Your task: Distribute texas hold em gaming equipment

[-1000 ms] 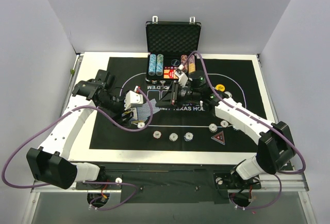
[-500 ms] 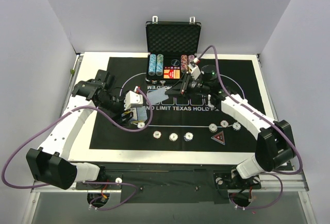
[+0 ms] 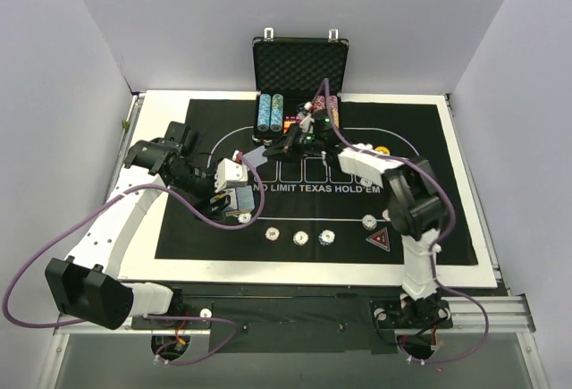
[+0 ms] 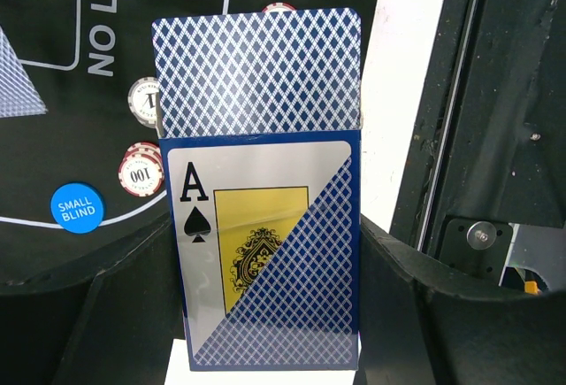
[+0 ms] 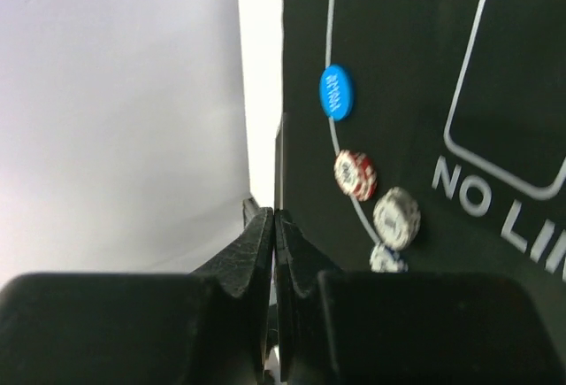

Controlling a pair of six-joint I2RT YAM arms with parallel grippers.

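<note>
One blue-patterned-back playing card [image 3: 256,157], clamped in the right gripper [image 5: 276,219], has swung from the table's [image 3: 313,271] middle toward its far edge, apparently for dealing, while the left gripper [image 4: 265,226] stays clamped on the blue deck [image 4: 261,305].

Poker chips [image 4: 139,171] partly behind deck [image 4: 265,261]

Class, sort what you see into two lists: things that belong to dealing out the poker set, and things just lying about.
Belongs to the job: card deck; playing card; poker chips; blue disc; yellow disc; triangular marker; foam-lined case; printed mat.
Just lying about: nothing.
</note>
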